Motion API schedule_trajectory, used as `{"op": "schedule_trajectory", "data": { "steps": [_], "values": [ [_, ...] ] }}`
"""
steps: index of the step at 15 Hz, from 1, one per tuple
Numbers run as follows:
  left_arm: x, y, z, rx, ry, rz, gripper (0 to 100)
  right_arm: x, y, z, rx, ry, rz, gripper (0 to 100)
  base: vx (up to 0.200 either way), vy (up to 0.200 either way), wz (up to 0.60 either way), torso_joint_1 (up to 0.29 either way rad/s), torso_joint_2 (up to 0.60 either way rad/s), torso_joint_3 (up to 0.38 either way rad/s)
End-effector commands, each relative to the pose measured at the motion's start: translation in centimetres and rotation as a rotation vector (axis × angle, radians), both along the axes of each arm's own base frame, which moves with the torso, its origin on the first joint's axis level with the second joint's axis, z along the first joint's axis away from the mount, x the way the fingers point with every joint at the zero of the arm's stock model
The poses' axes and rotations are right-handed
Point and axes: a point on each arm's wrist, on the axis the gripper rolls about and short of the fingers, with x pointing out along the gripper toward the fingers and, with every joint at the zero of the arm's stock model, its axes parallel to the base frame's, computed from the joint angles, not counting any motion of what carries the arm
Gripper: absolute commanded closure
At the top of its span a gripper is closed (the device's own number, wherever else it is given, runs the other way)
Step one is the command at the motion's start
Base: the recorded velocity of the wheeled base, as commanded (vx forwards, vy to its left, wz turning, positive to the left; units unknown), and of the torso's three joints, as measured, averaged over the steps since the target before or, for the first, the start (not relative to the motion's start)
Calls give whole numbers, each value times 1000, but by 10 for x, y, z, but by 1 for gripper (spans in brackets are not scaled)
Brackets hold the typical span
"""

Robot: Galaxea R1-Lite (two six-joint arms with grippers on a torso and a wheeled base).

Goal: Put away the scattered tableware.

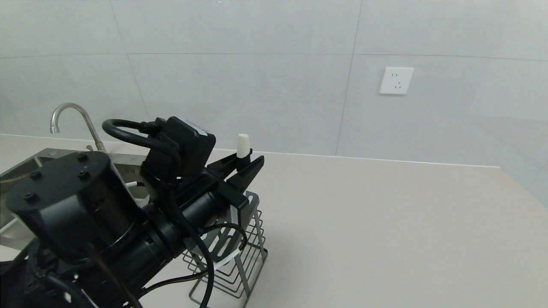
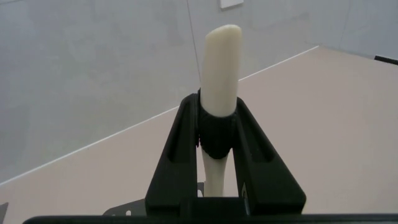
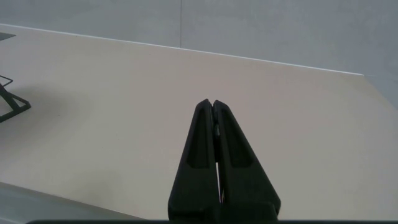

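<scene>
My left gripper (image 1: 245,164) is shut on the cream-white handle (image 1: 243,145) of a utensil, held upright above the wire cutlery rack (image 1: 239,256) on the beige counter. The handle's rounded end sticks up past the fingertips. In the left wrist view the handle (image 2: 221,62) rises between the two black fingers (image 2: 186,124), and its lower part runs down behind the gripper (image 2: 217,127); the utensil's working end is hidden. My right gripper (image 3: 213,115) is shut with nothing in it, hovering over bare counter.
A steel sink (image 1: 25,167) with a curved tap (image 1: 70,117) lies at the far left beside the rack. The counter (image 1: 385,231) stretches wide to the right. A tiled wall with a white socket (image 1: 396,80) stands behind. The rack's edge (image 3: 9,99) shows in the right wrist view.
</scene>
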Motion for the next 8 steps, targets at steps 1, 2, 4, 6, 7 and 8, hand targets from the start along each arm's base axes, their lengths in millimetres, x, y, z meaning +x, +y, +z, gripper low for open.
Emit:
{"op": "schedule_trajectory", "data": {
  "steps": [1,2,4,6,7,8],
  "values": [
    [5,-6,-10,26,24,-1,100,0,0,0,-2,1,0,100,0,0,0,0,0,0],
    [7,-8,-13,35,32,-1,100,0,0,0,0,1,0,100,0,0,0,0,0,0],
    [12,-10,-19,48,47,-6,100,0,0,0,0,1,0,100,0,0,0,0,0,0],
    [15,-12,-20,45,54,-4,100,0,0,0,0,1,0,100,0,0,0,0,0,0],
    [15,-13,-21,45,58,-6,100,0,0,0,0,1,0,100,0,0,0,0,0,0],
    [15,-12,-21,43,64,-5,100,0,0,0,0,1,0,100,0,0,0,0,0,0]
  ]
}}
